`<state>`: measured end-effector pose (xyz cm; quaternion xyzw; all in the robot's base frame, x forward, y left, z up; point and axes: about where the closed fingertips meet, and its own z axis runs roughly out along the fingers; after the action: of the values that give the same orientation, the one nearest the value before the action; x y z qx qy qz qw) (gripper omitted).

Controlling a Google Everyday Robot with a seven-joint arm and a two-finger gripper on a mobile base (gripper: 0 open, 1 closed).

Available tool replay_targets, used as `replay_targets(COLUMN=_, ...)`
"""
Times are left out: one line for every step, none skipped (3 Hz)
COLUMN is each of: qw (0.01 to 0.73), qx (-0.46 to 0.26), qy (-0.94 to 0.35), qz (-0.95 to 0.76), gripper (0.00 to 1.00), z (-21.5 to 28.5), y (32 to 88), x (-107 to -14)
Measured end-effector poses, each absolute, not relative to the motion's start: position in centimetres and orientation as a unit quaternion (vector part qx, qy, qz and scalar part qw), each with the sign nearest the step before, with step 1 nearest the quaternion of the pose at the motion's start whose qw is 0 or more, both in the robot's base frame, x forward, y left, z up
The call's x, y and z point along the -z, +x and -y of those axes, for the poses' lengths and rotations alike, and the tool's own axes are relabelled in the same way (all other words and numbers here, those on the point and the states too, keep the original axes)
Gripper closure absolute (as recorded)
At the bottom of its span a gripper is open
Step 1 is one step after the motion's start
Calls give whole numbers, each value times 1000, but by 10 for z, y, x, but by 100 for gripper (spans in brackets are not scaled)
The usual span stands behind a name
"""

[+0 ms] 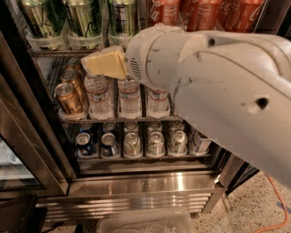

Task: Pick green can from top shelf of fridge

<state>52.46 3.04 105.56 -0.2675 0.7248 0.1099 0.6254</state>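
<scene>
The fridge (pixel 27 136) stands open in front of me, with dark frame and wire racks. On the top shelf (pixel 50 53), a tall bright green can (pixel 122 17) with silver streaks stands in a clear plastic lane, right of two yellower olive-green cans (pixel 84 18). My gripper (pixel 103 63), tan at the end of the big white arm (pixel 213 86), sits just below the top shelf's front edge, below and slightly left of the green can. It holds nothing that I can see. The can's top is cut off by the frame edge.
Red cola cans (pixel 204 12) fill the top shelf's right side. The middle rack holds water bottles (pixel 129 98) and gold cans (pixel 68 98); the lower rack holds short cans (pixel 132 143). The stainless base (pixel 145 186) and a clear bin (pixel 145 223) lie below. The arm hides the fridge's right side.
</scene>
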Motion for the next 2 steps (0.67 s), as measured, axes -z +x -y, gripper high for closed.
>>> replay_targets(qw=625, qx=-110, qy=-268, qz=-725, gripper=0, z=-30, y=525, x=-1056)
replay_targets(qw=641, qx=-104, qy=-271, qz=-710, gripper=0, z=-33, y=523, x=-1059)
